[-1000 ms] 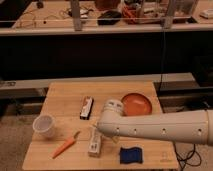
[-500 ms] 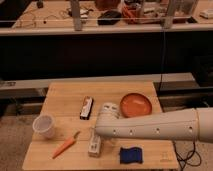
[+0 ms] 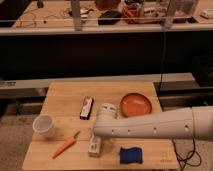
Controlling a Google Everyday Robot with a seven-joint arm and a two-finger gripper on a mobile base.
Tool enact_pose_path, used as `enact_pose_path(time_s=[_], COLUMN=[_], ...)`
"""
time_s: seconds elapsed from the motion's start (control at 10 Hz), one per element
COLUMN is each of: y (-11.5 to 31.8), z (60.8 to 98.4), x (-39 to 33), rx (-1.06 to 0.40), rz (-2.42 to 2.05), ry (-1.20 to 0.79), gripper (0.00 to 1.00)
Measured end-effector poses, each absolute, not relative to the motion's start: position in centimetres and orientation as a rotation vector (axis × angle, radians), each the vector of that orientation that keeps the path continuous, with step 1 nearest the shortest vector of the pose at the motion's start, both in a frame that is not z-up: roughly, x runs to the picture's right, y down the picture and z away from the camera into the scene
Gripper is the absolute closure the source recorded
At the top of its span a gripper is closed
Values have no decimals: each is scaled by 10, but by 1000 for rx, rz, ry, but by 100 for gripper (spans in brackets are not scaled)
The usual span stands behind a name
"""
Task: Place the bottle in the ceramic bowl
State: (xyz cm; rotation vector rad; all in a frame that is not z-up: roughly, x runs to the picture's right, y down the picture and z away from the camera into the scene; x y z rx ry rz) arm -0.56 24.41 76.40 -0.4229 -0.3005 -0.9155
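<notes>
White plastic, likely light, stiff and slick, the bottle [image 3: 94,146] lies on the surface [image 3: 65,100] near the carrot, just under the tool [image 3: 99,134], spread wide and empty; gripping across its slim middle seems safest.

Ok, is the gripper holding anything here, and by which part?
Nothing appears held. The gripper, jaws open, hangs over the upper end of the bottle, which lies flat on the table beside the carrot.
</notes>
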Motion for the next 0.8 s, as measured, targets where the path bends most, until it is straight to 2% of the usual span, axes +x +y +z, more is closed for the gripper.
enact_pose_path(time_s=[0.8], y=[248], z=[774], x=[-6], rx=[-431], rz=[-936], ry=[-306], gripper=[20])
